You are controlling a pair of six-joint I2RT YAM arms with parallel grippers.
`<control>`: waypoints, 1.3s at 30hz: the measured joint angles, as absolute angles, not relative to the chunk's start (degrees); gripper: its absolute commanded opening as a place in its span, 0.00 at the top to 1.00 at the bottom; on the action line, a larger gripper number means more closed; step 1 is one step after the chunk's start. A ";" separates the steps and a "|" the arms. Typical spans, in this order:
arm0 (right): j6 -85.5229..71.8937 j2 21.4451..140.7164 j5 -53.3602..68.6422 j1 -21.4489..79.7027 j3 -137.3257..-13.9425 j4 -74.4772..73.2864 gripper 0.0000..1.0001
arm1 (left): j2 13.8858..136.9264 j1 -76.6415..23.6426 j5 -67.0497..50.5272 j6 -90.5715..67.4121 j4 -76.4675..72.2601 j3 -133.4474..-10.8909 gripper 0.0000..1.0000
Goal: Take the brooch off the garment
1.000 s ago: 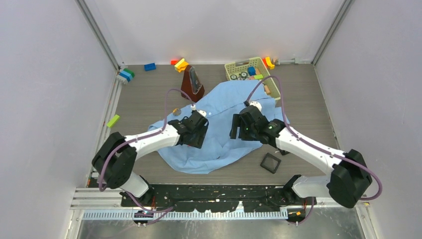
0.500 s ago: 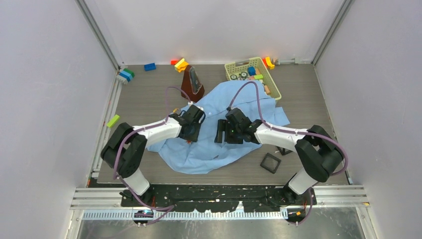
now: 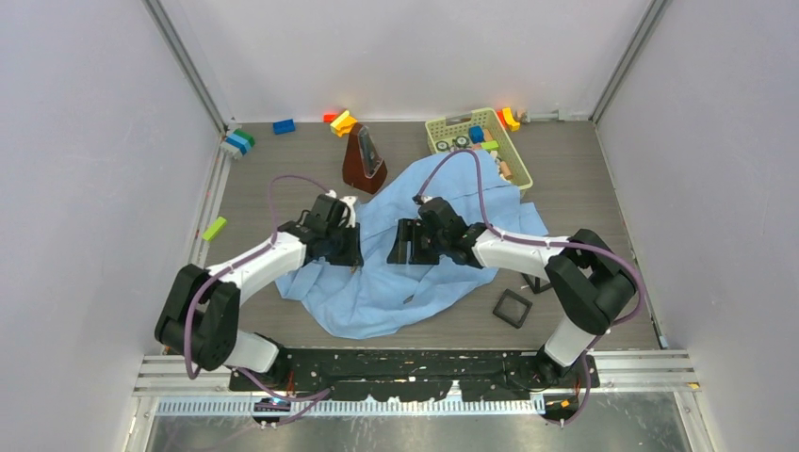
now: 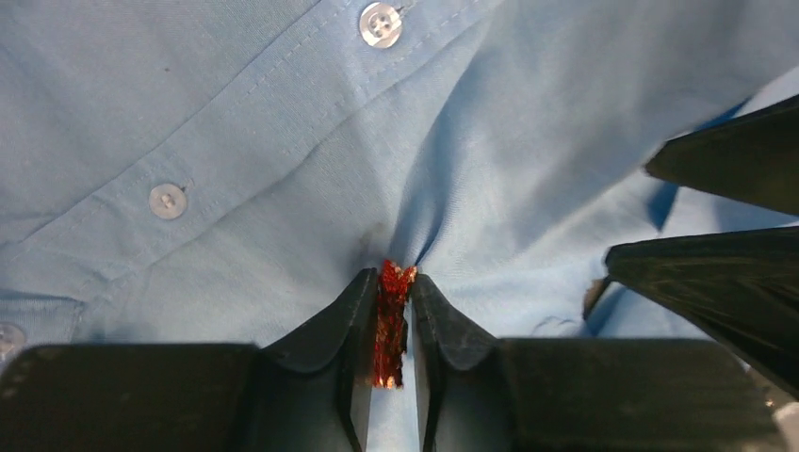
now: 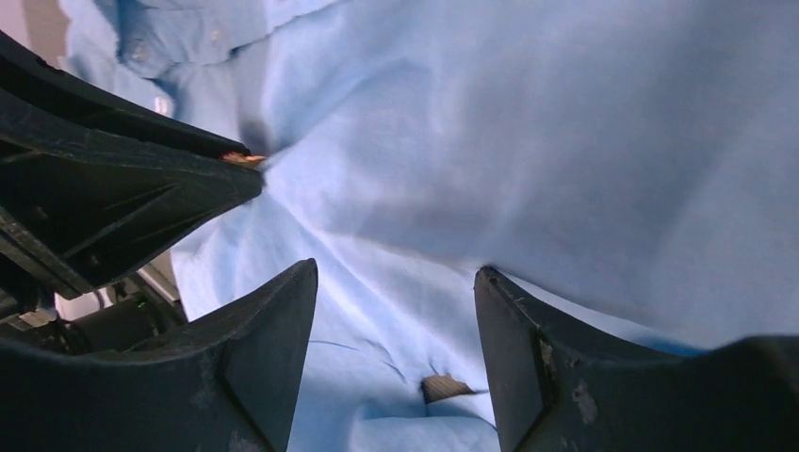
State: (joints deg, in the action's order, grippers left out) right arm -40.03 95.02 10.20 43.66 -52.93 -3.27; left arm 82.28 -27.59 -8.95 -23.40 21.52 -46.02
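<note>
Brooch: I see a small red-and-gold glittering brooch (image 4: 389,330), standing on edge against the shirt (image 4: 528,104), near its button strip (image 4: 273,118).
Left pincer: the left pincer (image 4: 393,280) is pinching the brooch between both fingers, and the shirt cloth puckers toward it.
Right pincer: the right pincer (image 5: 396,273) is spread, over the shirt just beside the left pincer.
Basket: the basket (image 3: 460,117) sits at the shirt's far right edge, and I make out small coloured blocks (image 3: 489,145) inside.

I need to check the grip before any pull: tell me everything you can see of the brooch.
The brooch is a small, narrow piece, dark red with gold glints, perhaps metallic or beaded. It stands edge-on, pinched between the left gripper's fingers. Its far end meets the light-blue shirt, whose cloth puckers in folds toward it. Its pin and clasp are hidden.
</note>
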 measured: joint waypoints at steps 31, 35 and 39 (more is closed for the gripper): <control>-40.71 98.28 12.58 47.31 -54.02 1.69 0.33 | 80.42 -26.61 -7.84 -22.00 23.62 -45.39 0.78; -40.75 98.28 12.49 47.75 -54.00 1.78 0.34 | 80.44 -26.61 -7.53 -22.02 23.81 -45.25 0.87; -40.86 98.26 12.12 47.83 -54.00 2.22 0.35 | 81.12 -26.61 -7.49 -21.93 24.01 -45.28 0.83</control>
State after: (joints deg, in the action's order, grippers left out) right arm -40.86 98.26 12.12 47.83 -54.00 2.22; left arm 81.12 -26.61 -7.49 -21.93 24.01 -45.28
